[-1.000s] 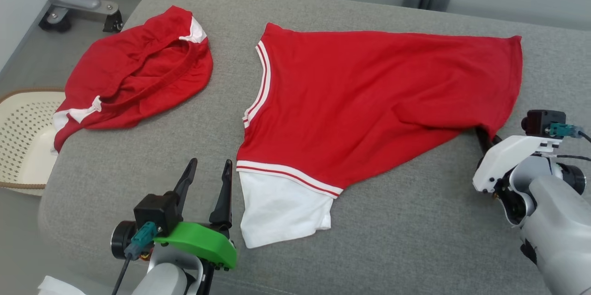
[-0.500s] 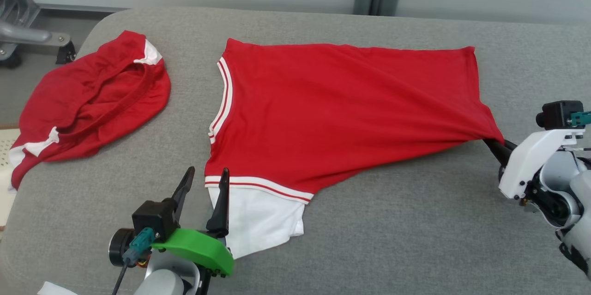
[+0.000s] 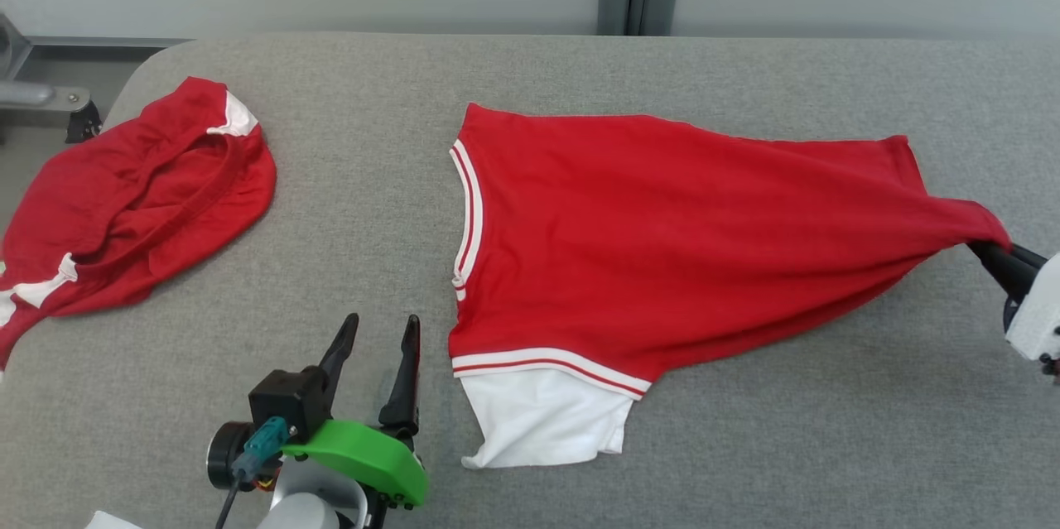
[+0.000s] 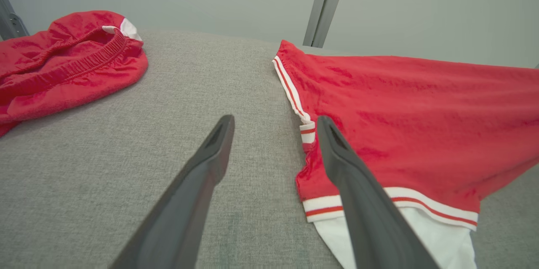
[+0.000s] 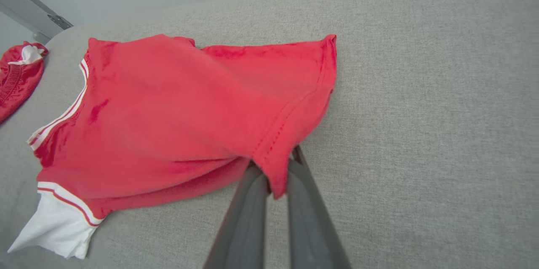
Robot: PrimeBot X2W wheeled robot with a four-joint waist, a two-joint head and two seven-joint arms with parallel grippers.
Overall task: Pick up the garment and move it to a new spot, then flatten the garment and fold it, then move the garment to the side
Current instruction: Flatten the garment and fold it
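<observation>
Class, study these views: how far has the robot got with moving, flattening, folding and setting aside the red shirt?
Done: the red short-sleeved shirt with white trim lies mostly spread on the grey padded table. In hand: the right gripper is shut on one corner of it, with the cloth stretched taut toward it; the left gripper stands open beside the white sleeve. Left: smoothing, folding, moving aside.

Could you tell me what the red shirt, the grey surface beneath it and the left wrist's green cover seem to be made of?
Red shirt: soft knit, probably jersey, matte; it drapes and creases where pulled. Grey surface: woven upholstery fabric, by its flecked weave, likely padded given rounded edges. Green cover: smooth rigid plastic, apparently.
</observation>
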